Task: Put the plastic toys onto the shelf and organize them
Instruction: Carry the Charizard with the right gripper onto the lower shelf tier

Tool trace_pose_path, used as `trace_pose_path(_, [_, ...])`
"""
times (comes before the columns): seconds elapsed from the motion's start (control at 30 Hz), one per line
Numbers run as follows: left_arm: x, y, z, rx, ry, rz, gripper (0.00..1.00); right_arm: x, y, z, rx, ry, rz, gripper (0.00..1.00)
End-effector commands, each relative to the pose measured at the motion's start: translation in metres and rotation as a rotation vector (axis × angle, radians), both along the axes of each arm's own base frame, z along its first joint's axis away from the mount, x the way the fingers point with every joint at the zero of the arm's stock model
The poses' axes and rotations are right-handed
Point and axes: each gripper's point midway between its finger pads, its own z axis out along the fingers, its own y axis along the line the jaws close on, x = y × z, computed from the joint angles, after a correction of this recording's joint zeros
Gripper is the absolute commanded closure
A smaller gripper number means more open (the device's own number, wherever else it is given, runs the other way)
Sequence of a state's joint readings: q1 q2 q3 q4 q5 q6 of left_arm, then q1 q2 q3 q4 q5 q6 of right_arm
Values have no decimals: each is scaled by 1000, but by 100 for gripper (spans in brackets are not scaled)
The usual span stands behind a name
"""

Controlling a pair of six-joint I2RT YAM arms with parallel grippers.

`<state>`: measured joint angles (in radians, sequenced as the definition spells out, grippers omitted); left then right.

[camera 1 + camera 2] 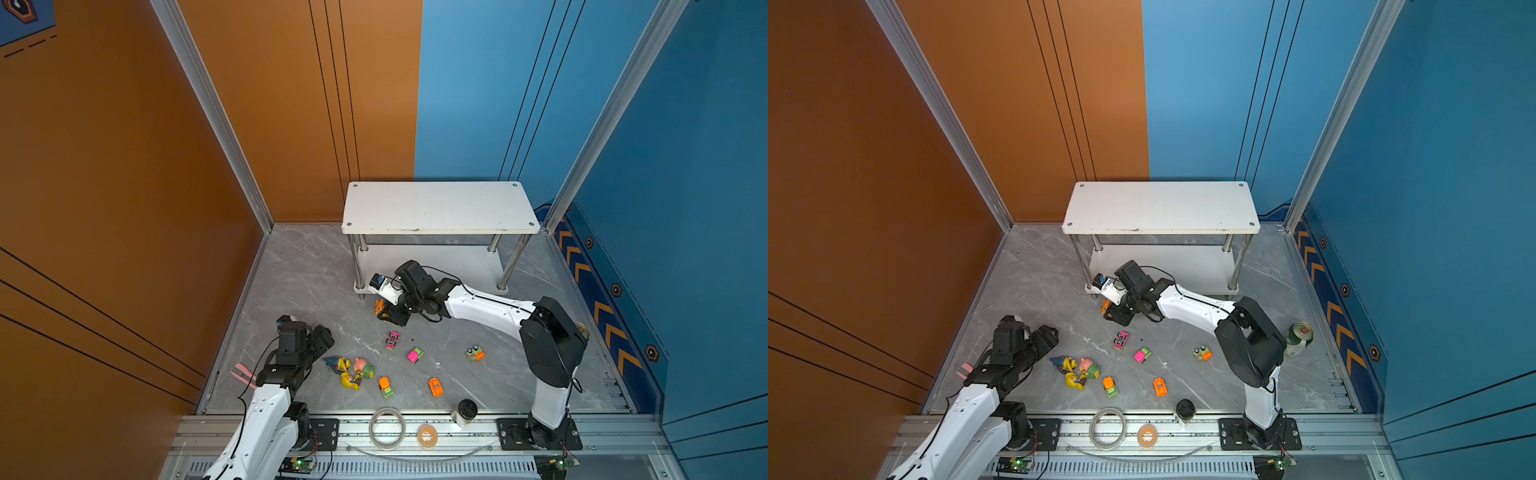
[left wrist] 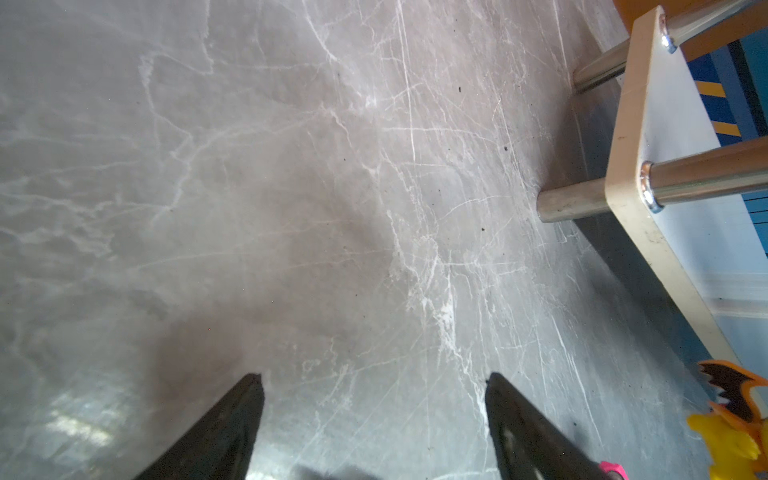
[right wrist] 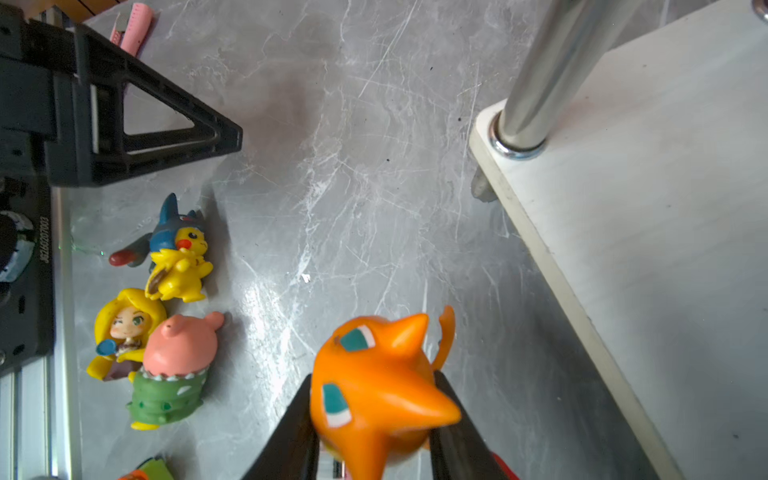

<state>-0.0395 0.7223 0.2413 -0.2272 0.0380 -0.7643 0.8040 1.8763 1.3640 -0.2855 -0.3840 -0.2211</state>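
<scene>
left gripper (image 2: 374, 375) jaws spread | right gripper (image 3: 374, 375) clamped, arm outstretched, seemingly low

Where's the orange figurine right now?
The orange figurine is clamped in the right gripper, just in front of the shelf's near left post in both top views, beyond the pink racing car.

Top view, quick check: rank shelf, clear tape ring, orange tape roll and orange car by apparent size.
1. shelf
2. clear tape ring
3. orange tape roll and orange car: about alike, not ranked.
</scene>
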Motion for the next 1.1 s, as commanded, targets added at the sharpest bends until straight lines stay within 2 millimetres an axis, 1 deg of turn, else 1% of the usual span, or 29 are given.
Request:
trace_pose_path(0.0, [5, 2, 5, 13, -20, -6, 15, 4, 4, 7, 4, -36, 99, 94])
trace_pose_path(0.2, [7, 2, 5, 25, -7, -11, 15, 18, 7, 7, 1, -79, 130, 94])
trace_pose_path(0.33, [6, 3, -1, 31, 15, -9, 15, 24, 10, 7, 12, -110, 154, 94])
trace_pose_path(0.37, [11, 3, 2, 30, -8, -10, 15, 27, 10, 7, 19, -117, 154, 94])
trace_pose_path(0.63, [19, -3, -5, 21, 10, -31, 15, 39, 17, 14, 112, -216, 200, 93])
trace_pose_path(0.77, [23, -5, -6, 19, 11, -36, 15, 56, 15, 15, 122, -238, 164, 93])
trace_pose_path(0.8, [23, -6, -7, 20, 14, -38, 15, 59, 14, 15, 127, -244, 155, 92])
trace_pose_path(0.97, [25, -8, -9, 27, 20, -46, 15, 65, 18, 14, 143, -267, 152, 91])
trace_pose_path(1.0, [25, -9, -10, 27, 23, -49, 15, 79, 7, 14, 142, -273, 119, 91])
trace_pose_path(1.07, [26, -10, -10, 28, 26, -52, 15, 85, 7, 10, 145, -277, 108, 91])
